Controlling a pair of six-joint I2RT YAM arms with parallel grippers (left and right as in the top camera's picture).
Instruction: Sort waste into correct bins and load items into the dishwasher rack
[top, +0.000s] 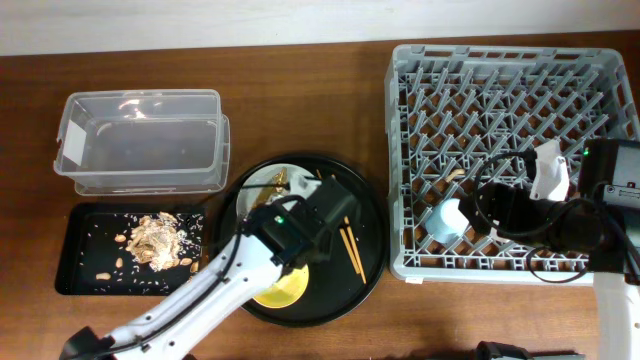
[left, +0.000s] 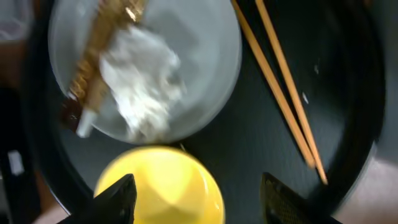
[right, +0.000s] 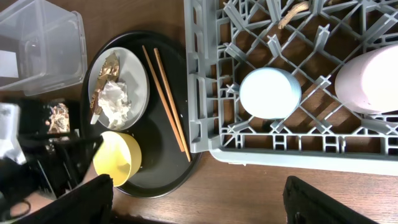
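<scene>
My left gripper is open above the small yellow bowl, which sits on the round black tray. Beyond the bowl, the pale plate holds a crumpled white tissue and a gold-brown wrapper. The wooden chopsticks lie on the tray to the right of the plate. My right gripper is open and empty near the front edge of the grey rack. The light blue cup and the pink cup stand in the rack.
The clear tub stands at the back left. The shallow black tray in front of it holds gold wrapper pieces and food scraps. A brownish scrap lies in the rack.
</scene>
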